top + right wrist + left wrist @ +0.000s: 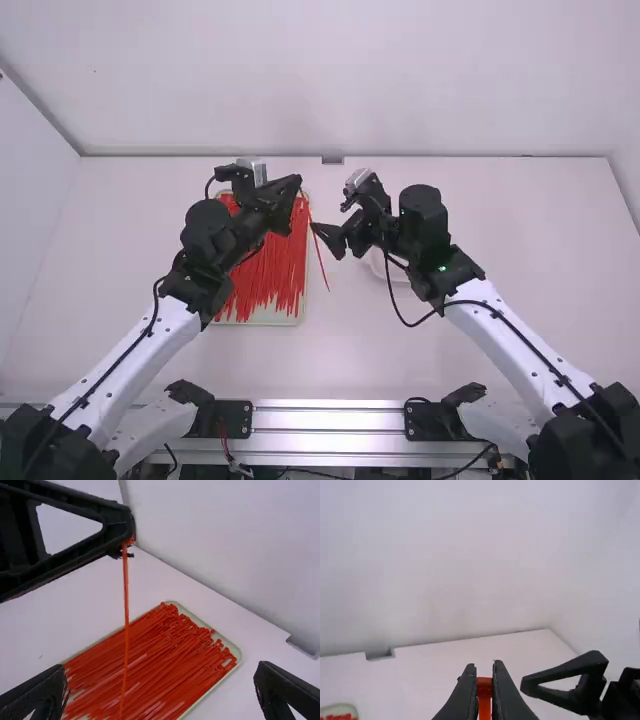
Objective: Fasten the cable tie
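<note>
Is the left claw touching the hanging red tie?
Touching. The left wrist view shows the cable tie pinched in the left gripper, no gap either side; the right wrist view shows it hanging from that gripper.

A robotics lab bench, by the look of it: a bare white table (520, 200) boxed in by plain white walls (300, 70). The left arm (150, 340) and right arm (500, 330) stand by an aluminium rail (320, 408) along the near edge (black cables (396, 300) trailing). A tray (238, 655) of red cable ties (265, 270) lies left of centre.
</note>
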